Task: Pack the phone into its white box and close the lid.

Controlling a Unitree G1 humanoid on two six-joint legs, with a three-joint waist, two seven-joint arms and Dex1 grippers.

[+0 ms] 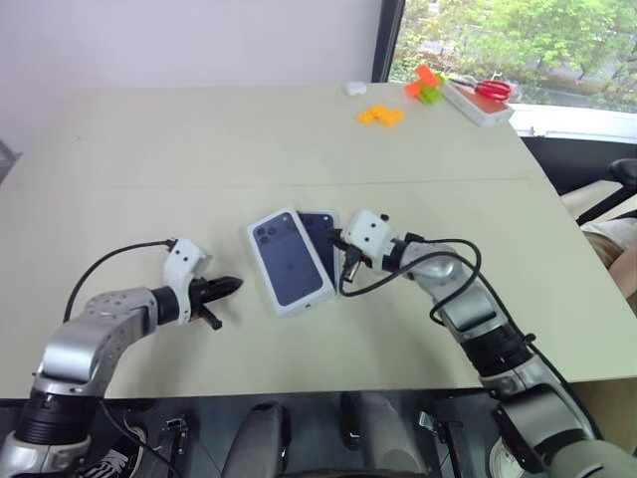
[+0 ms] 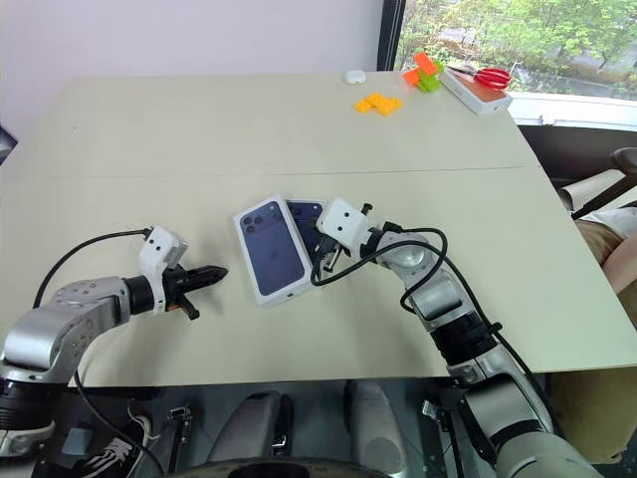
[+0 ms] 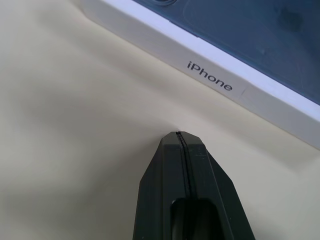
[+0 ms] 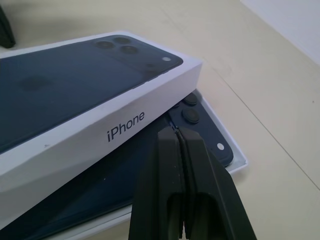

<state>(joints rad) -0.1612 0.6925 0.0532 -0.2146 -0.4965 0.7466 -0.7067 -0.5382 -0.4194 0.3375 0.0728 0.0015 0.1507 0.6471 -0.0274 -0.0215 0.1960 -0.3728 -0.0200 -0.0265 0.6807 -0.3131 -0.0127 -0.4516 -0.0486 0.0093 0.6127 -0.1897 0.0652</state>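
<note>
A pale beige table [image 1: 199, 169] carries the white box [image 4: 235, 165] near its front middle. At the far right corner lie yellow blocks [image 1: 380, 116], orange and green blocks [image 1: 426, 84], a small white object [image 1: 355, 88] and a flat white case [image 1: 478, 105] with red scissors [image 1: 493, 89] on top.

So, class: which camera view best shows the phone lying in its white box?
The right wrist view: the phone lies in the white box, camera lenses visible, with the lid resting askew over part of it. Both eye views show just a dark strip beside the lid. The left wrist view shows the lid's side, hiding the phone.
</note>
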